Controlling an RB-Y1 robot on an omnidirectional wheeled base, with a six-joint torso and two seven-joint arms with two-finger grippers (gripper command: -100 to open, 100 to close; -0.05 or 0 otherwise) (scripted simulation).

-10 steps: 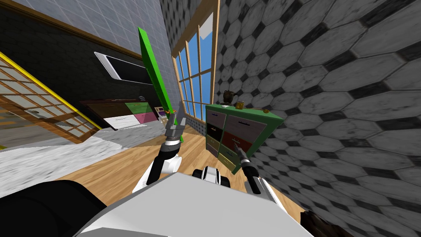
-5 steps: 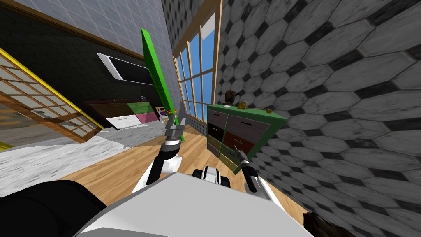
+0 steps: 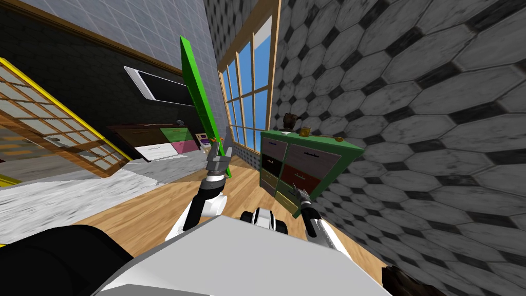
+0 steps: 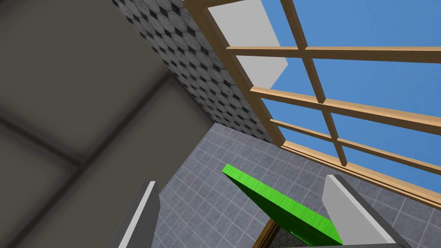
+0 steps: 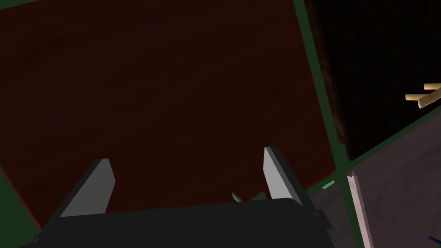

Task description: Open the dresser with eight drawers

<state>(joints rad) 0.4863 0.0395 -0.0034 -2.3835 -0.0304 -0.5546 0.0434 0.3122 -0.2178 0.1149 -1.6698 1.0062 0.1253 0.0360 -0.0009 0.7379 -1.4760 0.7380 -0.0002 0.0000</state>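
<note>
Right gripper hovering close before the dark red drawer front, its fingers standing wide apart and holding nothing. A small pale green piece, which I am taking for this drawer's handle, is peeking out just above the gripper's body, beside one finger and not between the tips. A green frame rail is separating the red front from a black drawer front with a tan handle, and a grey drawer front is lying just past the corner.

In the head view I am reaching the right arm toward the green dresser, which is standing on the wooden floor against the hexagon-tiled wall, just beside the window. As far as I can tell, no drawer is standing out from its face. A dark jug is sitting on its top. My left gripper is idling, raised well apart from the dresser, its fingers wide apart and empty, in front of a tall green board.

Step in hand, as I am judging it: final alignment on a handle, with nothing opened yet. The next move is calling for shifting the hand until the handle is lying between the fingers, closing on it, then pulling straight out along the drawer's travel. A skewed pull is risking a slip off so thin a handle.
</note>
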